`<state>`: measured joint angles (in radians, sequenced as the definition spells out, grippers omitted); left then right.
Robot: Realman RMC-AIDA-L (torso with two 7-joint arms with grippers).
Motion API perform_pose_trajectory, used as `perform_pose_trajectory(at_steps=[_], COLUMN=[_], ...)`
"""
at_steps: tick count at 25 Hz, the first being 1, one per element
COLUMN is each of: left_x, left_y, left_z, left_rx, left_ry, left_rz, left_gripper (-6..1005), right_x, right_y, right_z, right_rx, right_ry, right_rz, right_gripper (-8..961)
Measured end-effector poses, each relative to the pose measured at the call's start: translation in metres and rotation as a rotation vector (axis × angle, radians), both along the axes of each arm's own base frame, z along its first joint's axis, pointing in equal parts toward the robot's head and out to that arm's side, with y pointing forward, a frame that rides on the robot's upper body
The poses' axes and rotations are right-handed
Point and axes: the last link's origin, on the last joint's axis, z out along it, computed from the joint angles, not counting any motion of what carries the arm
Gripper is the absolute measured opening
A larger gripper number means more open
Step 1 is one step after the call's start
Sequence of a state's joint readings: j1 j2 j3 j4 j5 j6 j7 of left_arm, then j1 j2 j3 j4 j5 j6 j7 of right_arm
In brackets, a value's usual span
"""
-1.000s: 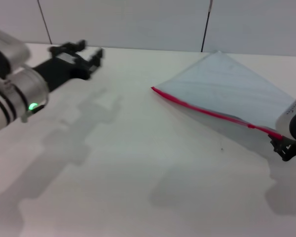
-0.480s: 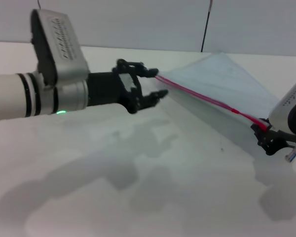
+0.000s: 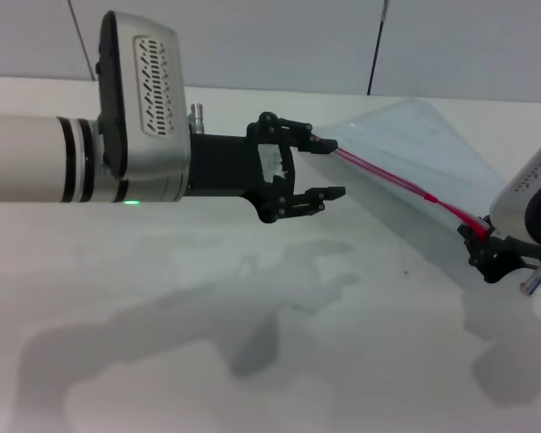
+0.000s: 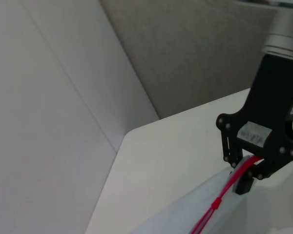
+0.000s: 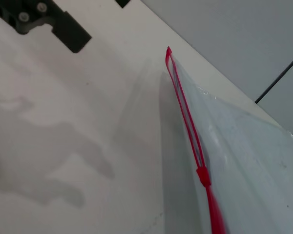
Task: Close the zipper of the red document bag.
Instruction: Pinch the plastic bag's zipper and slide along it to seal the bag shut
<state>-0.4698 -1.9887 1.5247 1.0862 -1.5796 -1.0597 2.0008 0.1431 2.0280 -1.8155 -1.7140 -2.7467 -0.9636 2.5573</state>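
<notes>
- Red trim marked the head view: the zipper [image 3: 398,183] ran as one long diagonal line, from its free end near the middle of the table [image 3: 162,361] down toward the robot's right. The red document bag [image 3: 433,153], translucent and pale, lay behind that edge with the red edge raised off the surface.
- In that view the left gripper [image 3: 329,168] reached in horizontally from the left, its fingers spread wide. The upper fingertip sat short of the zipper's free end and the lower one hung below it. Neither pad touched the strip.
- At the opposite end the right gripper [image 3: 489,245] met the red edge at its corner and seemed pinched on it. The right arm was thus at one end and the left at the other, with the zipper's long axis stretched between them.
- From the left wrist view, the right gripper [image 4: 245,171] appeared far along the strip, its two fingers closed around the zipper [image 4: 224,195]. The small slider [image 4: 216,203] sat on the line a little short of those fingers.
- From the right wrist view, the zipper [image 5: 184,105] ran away from the camera. The slider [image 5: 203,176] lay close in, and beyond it the two red rails stood parted up to the far tip. That open stretch, judged from here, lay toward the left gripper.
</notes>
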Motion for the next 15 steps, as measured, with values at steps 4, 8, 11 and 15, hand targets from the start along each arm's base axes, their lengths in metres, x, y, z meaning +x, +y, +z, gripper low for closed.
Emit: perform_pose_trajectory(at_steps=[4,8,11,15], left_x=[0.004,0.009,0.013,0.014], left_y=[0.001,0.001,0.003,0.003], left_z=[0.0,0.0,0.0,-0.007], left_rx=[0.016,0.008,0.005,-0.02], left_ry=[0.026,0.033,0.032,0.054], left_rz=[-0.071,-0.112,-0.136,-0.174], left_gripper=[518,520,520,519], right_x=[-0.008,-0.014,-0.017,-0.02], right_y=[-0.003,-0.005,-0.006,-0.007], right_z=[0.0,0.001,0.003,0.003], right_rx=[-0.019,-0.039,-0.042,-0.045], right_ry=[0.021,0.037,0.038,0.038], right_rz=[0.02,0.04,0.049,0.057], right_gripper=[49,49,49,49])
